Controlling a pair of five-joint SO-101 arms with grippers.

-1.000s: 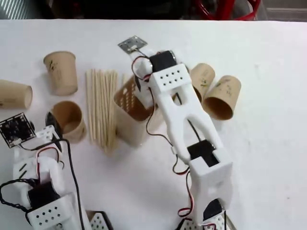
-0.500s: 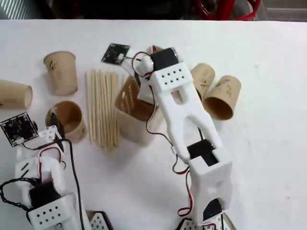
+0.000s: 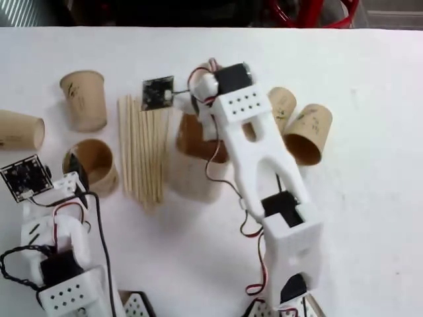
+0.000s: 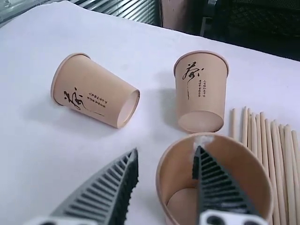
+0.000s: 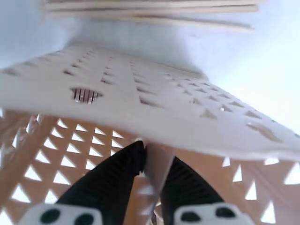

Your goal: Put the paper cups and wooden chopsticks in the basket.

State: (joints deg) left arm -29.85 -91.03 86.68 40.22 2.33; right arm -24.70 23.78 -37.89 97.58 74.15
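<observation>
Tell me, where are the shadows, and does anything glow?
Left wrist view: a soft grey shadow lies on the table beside the lying paper cup. Right wrist view: light glows white through the triangle holes of the basket. High view: even light, only faint shadows.

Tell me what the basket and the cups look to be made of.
The basket looks like moulded plastic, beige and semi-matte: a thin wall with regular triangular cut-outs. The cups look like paper, matte tan: thin rolled rim, recessed base, printed brush marks.
</observation>
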